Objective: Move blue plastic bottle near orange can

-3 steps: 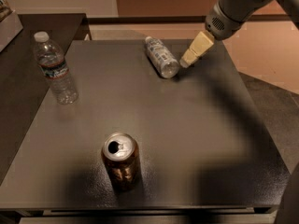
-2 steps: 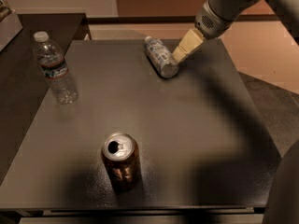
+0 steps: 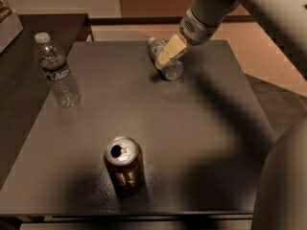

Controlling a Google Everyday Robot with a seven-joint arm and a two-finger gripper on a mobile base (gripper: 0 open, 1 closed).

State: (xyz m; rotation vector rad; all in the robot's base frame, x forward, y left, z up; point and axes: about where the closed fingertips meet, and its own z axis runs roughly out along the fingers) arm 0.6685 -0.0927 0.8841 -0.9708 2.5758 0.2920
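Gripper, tan-tipped at the end of a pale grey arm, sits right on top of the blue plastic bottle, far beyond the orange can and a little to its right; how wide it stands, and whether it has any hold on the bottle, I cannot tell, since it reads as one tan wedge laid across the bottle's middle. That bottle lies on its side on the dark table, near the edge farthest from the can and well apart from it. It looks like thin clear plastic with a pale label round the body, so it is probably light, a little springy under pressure and smooth enough to slip; being round and lying flat, it would likely roll if nudged sideways. The best hold seems to be across the labelled middle, square to the long axis, where the wall runs straight, with only a modest squeeze. The can is a stiff brownish-orange metal cylinder, upright, its silver top open at the tab, and likely to tip if bumped. A taller ribbed water bottle stands upright beyond the can and well to its left. The table top is matte and finely textured
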